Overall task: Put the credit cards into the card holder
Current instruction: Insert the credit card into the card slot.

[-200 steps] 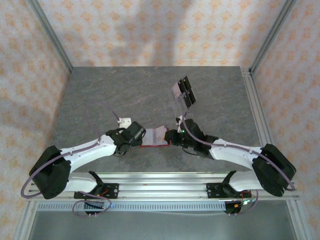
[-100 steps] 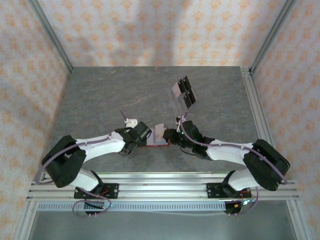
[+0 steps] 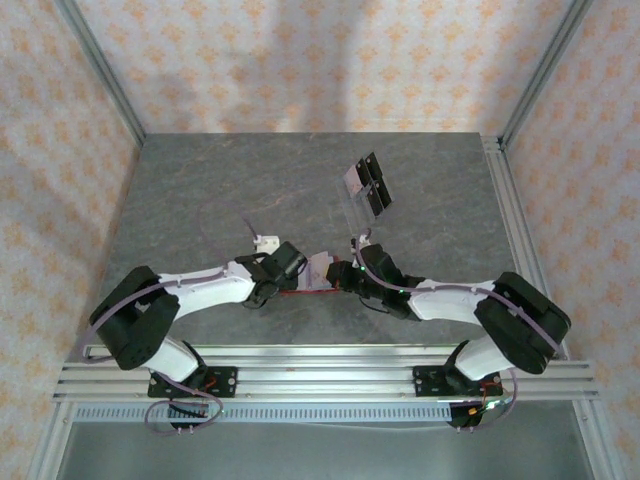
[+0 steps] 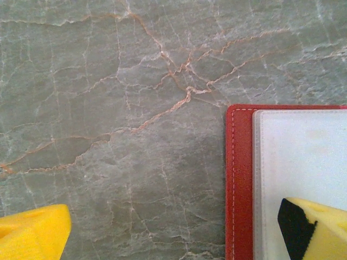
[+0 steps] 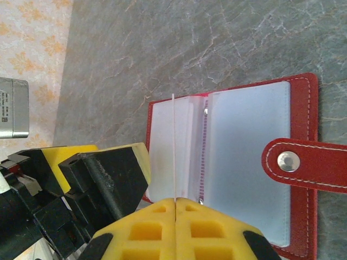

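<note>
The top external camera sits high above and behind the arm bases. It looks down and forward over the whole worktop [image 3: 200, 190], with the near edge at the bottom and the far edge under the patterned wall [image 3: 300, 60]. The left wrist camera looks almost straight down from very close. The left gripper [image 4: 173, 232] frames its bottom corners, and one corner of the card holder [image 4: 239, 179] sits at the right. The right wrist camera, also close, looks obliquely across the worktop along the right gripper [image 5: 175, 210], which is pinched on an edge-on credit card [image 5: 174, 141]. All three views share the card holder, which lies near the middle of the near edge.
</note>
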Robot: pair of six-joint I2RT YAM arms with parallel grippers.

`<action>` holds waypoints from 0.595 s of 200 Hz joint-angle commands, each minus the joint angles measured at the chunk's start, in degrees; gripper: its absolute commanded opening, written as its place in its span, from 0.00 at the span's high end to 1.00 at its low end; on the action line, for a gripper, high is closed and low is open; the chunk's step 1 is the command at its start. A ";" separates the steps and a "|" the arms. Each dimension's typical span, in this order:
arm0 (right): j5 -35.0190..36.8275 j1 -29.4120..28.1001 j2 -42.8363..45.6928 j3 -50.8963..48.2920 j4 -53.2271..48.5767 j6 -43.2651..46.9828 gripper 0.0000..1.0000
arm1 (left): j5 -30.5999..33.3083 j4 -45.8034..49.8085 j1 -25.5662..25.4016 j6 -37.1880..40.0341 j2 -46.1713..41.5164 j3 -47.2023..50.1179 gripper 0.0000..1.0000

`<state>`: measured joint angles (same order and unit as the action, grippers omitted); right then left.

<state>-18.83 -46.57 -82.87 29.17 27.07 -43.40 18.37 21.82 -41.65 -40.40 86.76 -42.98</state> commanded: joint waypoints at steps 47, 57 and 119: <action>0.70 -0.07 -2.19 -0.89 4.15 -0.19 1.00 | 1.57 0.59 -0.63 -1.43 1.22 1.92 0.00; 0.49 -0.06 -2.50 -1.03 4.67 -0.18 1.00 | 1.63 0.67 -0.63 -1.68 1.35 2.13 0.00; -1.36 -0.03 -5.17 -1.62 9.59 -0.61 1.00 | 1.67 0.77 -0.71 -2.40 1.66 2.29 0.00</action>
<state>-19.44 -46.57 -86.98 28.23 32.10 -43.55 18.44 21.15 -41.67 -42.13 87.72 -41.89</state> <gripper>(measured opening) 0.041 0.997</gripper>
